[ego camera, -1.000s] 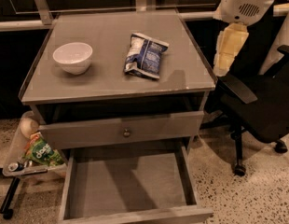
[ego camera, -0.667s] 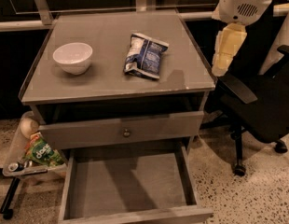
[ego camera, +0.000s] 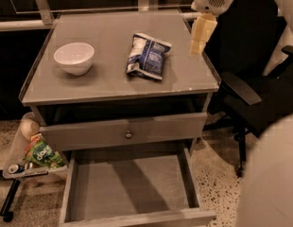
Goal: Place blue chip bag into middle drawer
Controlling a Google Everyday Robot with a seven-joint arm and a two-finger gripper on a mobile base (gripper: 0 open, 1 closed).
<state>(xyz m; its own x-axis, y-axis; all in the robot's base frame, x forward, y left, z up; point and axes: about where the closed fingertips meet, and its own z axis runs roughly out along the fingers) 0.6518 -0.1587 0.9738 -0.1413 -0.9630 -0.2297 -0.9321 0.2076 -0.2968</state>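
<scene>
The blue chip bag (ego camera: 148, 56) lies flat on the grey table top (ego camera: 104, 82), right of centre. My gripper (ego camera: 198, 45) hangs on its white arm above the table's right edge. It is to the right of the bag, apart from it and holding nothing. The middle drawer (ego camera: 132, 188) is pulled open at the bottom front, and its flat grey floor is bare.
A white bowl (ego camera: 74, 57) stands on the table's left side. A shut drawer front with a round knob (ego camera: 128, 134) sits above the open drawer. A green snack packet (ego camera: 42, 155) lies on a low tray at the left. A black office chair (ego camera: 260, 98) stands at the right.
My gripper has moved left, from beside the table's right edge to above it, nearer the bag. The bag, bowl and drawer have not moved.
</scene>
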